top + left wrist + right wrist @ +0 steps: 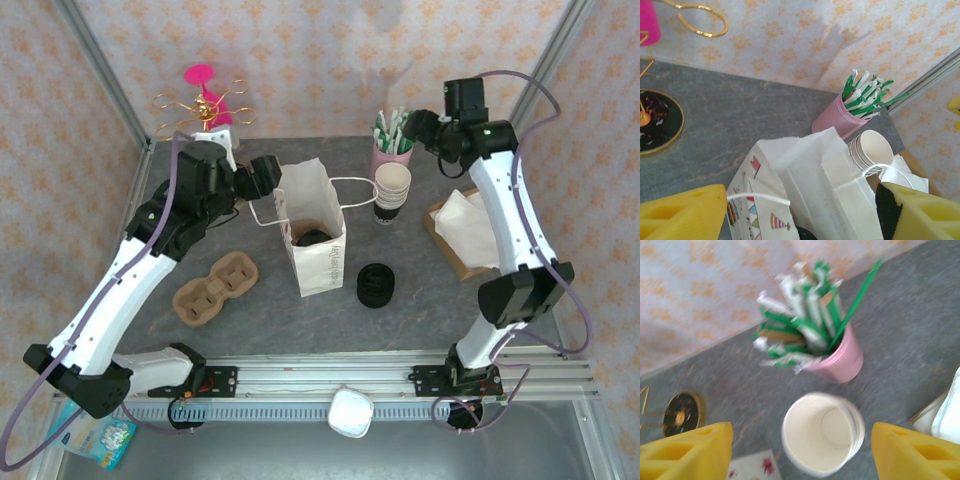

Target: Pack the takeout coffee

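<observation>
Looks almost done, little left to do. Can see the takeout coffee (313, 237) down inside the white bag (322, 265), middle of the worktop (420, 320). Left gripper (265, 178) spread wide by the bag's left side, right gripper (415, 125) spread wide above the cup stack (392, 190) at the far right, both holding nothing.

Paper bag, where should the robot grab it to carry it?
Probably by the white string handles, pinched from above. The paper bag stands upright, mouth open, with the takeout coffee inside, so squeezing its thin walls could crush or tip it; the loops stick out on both sides.
</observation>
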